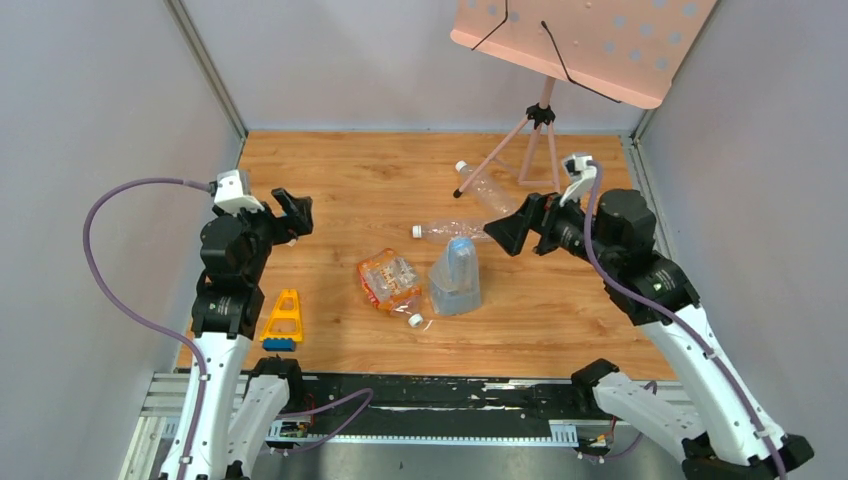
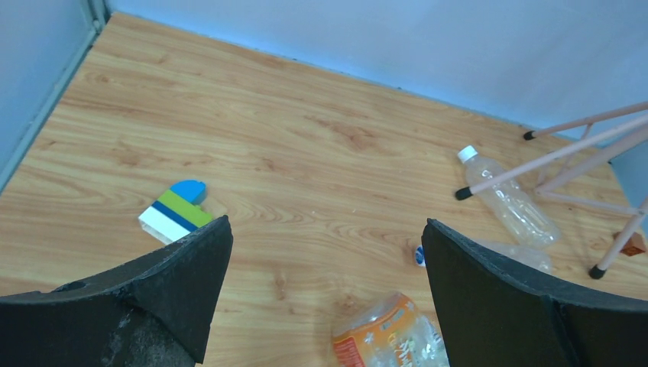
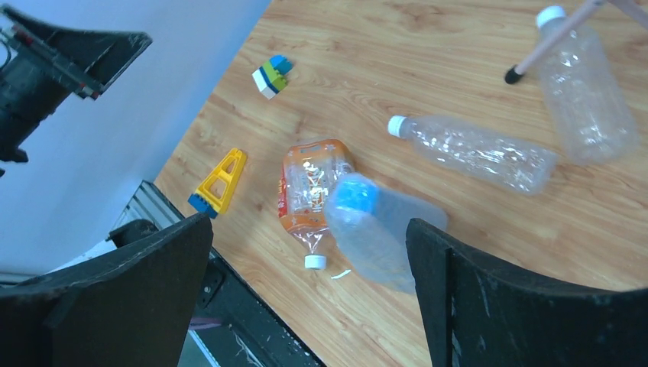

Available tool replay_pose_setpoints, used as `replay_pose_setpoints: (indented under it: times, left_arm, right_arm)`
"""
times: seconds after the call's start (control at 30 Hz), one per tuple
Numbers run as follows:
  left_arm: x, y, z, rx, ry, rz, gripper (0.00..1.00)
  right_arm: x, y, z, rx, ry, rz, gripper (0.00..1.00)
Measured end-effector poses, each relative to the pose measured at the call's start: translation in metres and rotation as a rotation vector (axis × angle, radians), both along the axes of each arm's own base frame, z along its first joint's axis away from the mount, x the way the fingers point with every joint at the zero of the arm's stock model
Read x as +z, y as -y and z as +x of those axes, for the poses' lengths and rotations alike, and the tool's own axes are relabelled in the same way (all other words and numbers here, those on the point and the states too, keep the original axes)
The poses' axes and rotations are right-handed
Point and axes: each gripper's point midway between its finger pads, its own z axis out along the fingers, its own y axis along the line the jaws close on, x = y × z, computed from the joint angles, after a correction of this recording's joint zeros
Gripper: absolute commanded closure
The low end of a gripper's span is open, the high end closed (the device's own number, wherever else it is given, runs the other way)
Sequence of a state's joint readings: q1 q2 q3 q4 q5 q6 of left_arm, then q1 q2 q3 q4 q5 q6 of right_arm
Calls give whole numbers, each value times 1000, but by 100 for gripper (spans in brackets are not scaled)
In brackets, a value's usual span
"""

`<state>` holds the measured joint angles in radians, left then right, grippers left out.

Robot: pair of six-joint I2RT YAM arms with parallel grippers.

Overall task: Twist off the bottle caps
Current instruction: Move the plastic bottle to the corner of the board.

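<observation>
1. both my hands are spread wide and hold nothing: my left gripper (image 1: 292,212) hangs well apart from the bottles, my right gripper (image 1: 515,232) just beside the lying clear bottle (image 1: 455,231).
2. i count four bottle caps: a far white cap (image 1: 461,166) by the tripod leg (image 1: 490,160), a middle white cap (image 1: 416,232) on that lying bottle, a near white cap (image 1: 414,321) on the orange bottle (image 1: 388,280), and a blue cap (image 1: 461,243) on the upright bottle (image 1: 455,278).
3. as far as i can judge, all four are still screwed on, so nothing is done yet and every cap is left.

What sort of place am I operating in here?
Probably a robot test cell: a wood-grain tabletop walled by plain grey panels, scattered clear plastic bottles, and a pink perforated board on a tripod.
</observation>
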<state>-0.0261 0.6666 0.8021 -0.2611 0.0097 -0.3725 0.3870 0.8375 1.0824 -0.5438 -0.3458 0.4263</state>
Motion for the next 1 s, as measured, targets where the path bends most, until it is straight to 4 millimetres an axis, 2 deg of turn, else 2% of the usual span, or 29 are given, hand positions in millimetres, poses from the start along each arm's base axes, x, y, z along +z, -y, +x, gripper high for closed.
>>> replay_pose_setpoints:
  times: [0.07,0.2,0.3,0.43,0.53,0.67,1.0]
  left_arm:
    - [3,4,0,-16,12,-16,0]
    - [3,8,-1,-41,8,-25,0]
    - [0,11,-2,-58,-3,-22,0]
    - [-3,10,-7,-56,-17,-7,0]
    - [-1,5,-11,-35,-11,7,0]
    - [1,-1,-16,-1,-2,18,0]
    - [2,-16,-19,78,1,30,0]
  right_arm:
    - [8,-18,-6,41,29,-37,0]
    - [9,-53,-12,91,59,-134,0]
    - [-2,-87,-14,117,73,-227,0]
    - [-31,-123,-6,108,47,-347,0]
    - [-52,-133,3,77,2,-388,0]
    - [-68,-144,5,83,-49,-391,0]
    - [-105,-196,10,126,-140,-438,0]
